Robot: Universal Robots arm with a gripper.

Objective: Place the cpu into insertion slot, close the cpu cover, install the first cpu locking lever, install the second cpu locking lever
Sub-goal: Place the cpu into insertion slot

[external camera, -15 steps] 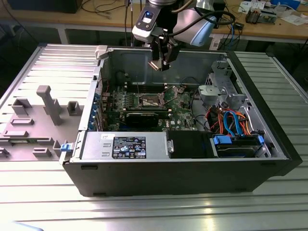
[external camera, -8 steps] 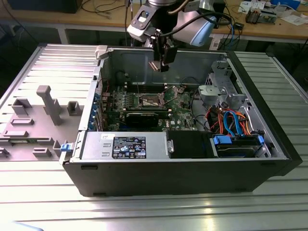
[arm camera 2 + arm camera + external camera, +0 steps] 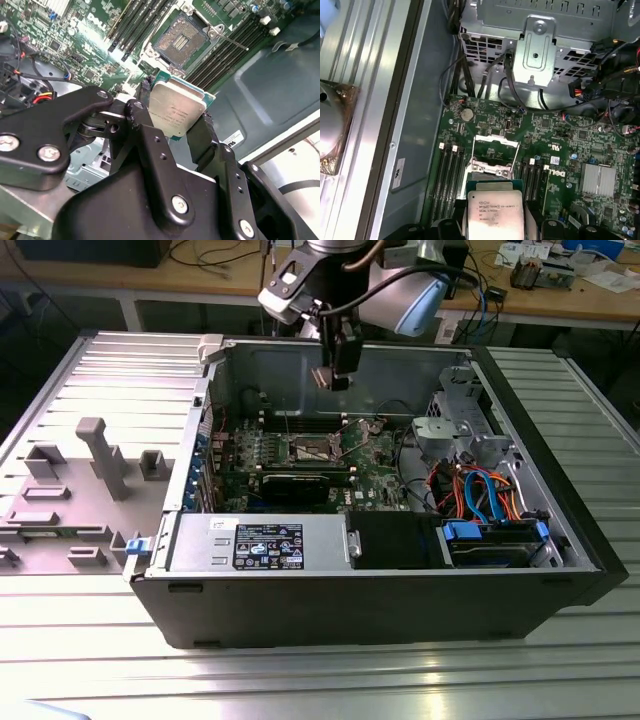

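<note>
Gripper [image 3: 332,378] hangs over the open case [image 3: 330,600], its 2 fingers [image 3: 201,136] clamped on the cpu [image 3: 177,111] by opposite edges. The cpu is in the air above the board [image 3: 560,150], apart from the bare slot [image 3: 179,41], whose cover [image 3: 496,142] stands open.

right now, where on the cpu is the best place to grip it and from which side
By two opposite thin edges, coming from the metal-top side, as the gripper holds it in the second wrist view. The cpu is a thin flat square, so only its edges offer a pinch, and the underside is probably left free for the insertion slot.
</note>
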